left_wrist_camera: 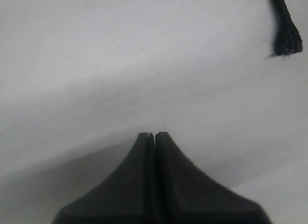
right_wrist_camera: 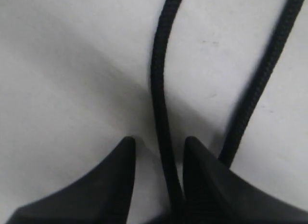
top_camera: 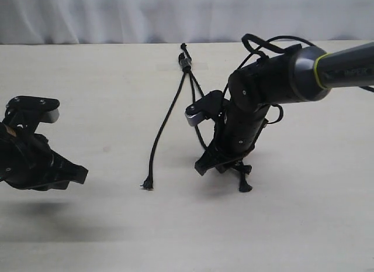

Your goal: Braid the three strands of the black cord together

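on the pale table [top_camera: 87, 237] lies the black cord [top_camera: 186, 62], its tied end at the back and its three strands [top_camera: 167, 117] running long toward the front. one strand ends loose, apart from the left gripper [left_wrist_camera: 152, 135], which is closed tight on nothing. the right gripper [right_wrist_camera: 159, 146] is open a little, one strand in its gap.

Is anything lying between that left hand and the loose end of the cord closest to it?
Nothing visible. Only bare table separates the left hand, shut and empty, from the frayed end of the nearest strand. The right hand is open over the other strands, beyond that one.
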